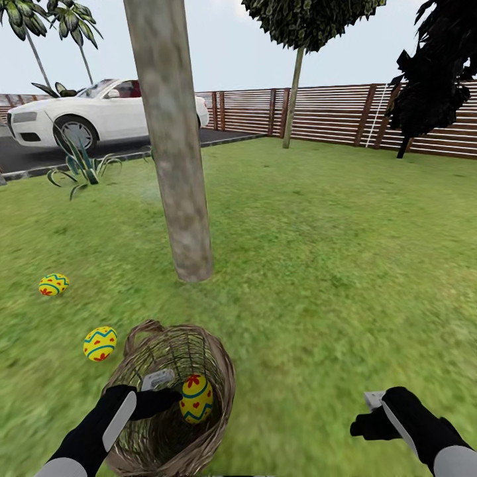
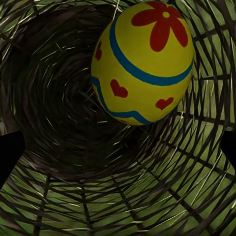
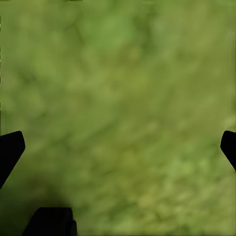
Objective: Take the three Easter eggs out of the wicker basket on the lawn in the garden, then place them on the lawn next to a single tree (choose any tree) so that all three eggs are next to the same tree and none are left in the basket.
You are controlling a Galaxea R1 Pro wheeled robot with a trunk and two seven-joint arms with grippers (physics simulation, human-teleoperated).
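Note:
The wicker basket stands on the lawn just in front of me, near the foot of a bare grey-brown tree. One yellow Easter egg with a red flower and blue bands lies inside it against the wall. My left gripper reaches into the basket beside that egg, open. In the left wrist view the egg lies ahead of the spread fingertips, untouched. Two more eggs lie on the grass left of the trunk. My right gripper hovers open over bare grass.
A spiky agave plant grows at the left by a driveway with a white car. A brown slat fence runs along the back, with a second tree and a dark conifer before it.

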